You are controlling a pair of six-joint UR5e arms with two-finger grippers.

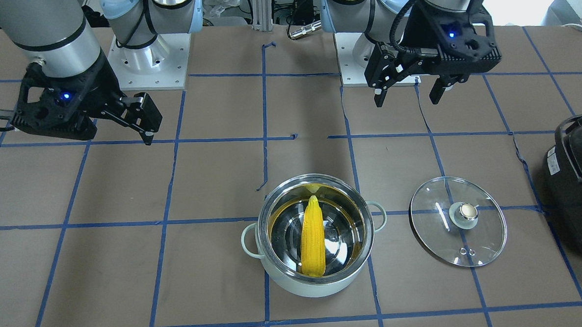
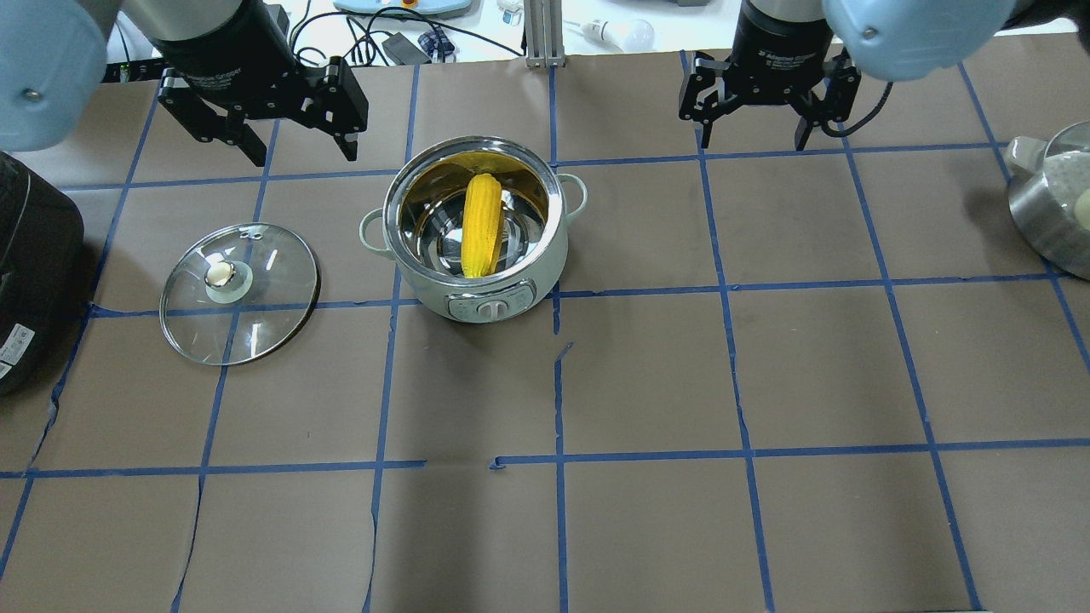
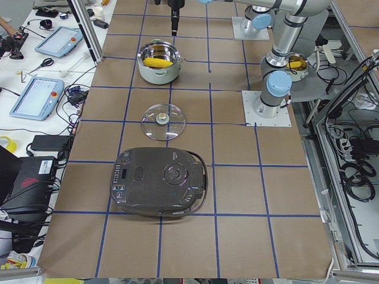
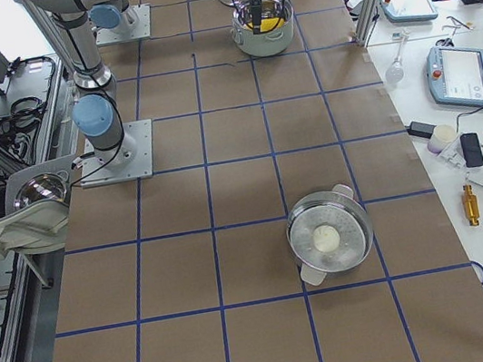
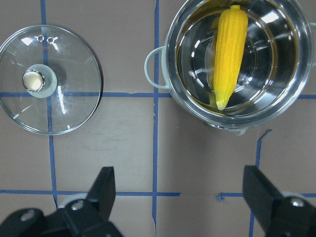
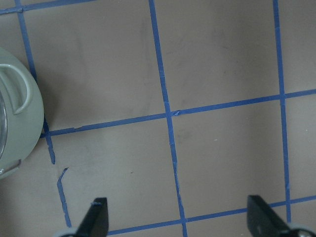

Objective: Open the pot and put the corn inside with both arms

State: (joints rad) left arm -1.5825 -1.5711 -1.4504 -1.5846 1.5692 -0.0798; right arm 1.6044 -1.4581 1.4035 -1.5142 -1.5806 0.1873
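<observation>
Overhead exterior is showing the corn [image 2: 481, 223] lying inside the open pot [image 2: 477, 294], seemingly leaning on its wall; the glass lid [image 2: 255, 289] is resting beside it. Left gripper [image 2: 303, 156] and right gripper [image 2: 754, 142] are hovering spread wide, holding nothing.

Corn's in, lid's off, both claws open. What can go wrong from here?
1. The corn spans the pot with an end against the wall near the rim; bumping the pot could shift it.
2. The lid lies flat on the table near the open left claw; a low sweep might clip its knob.
</observation>
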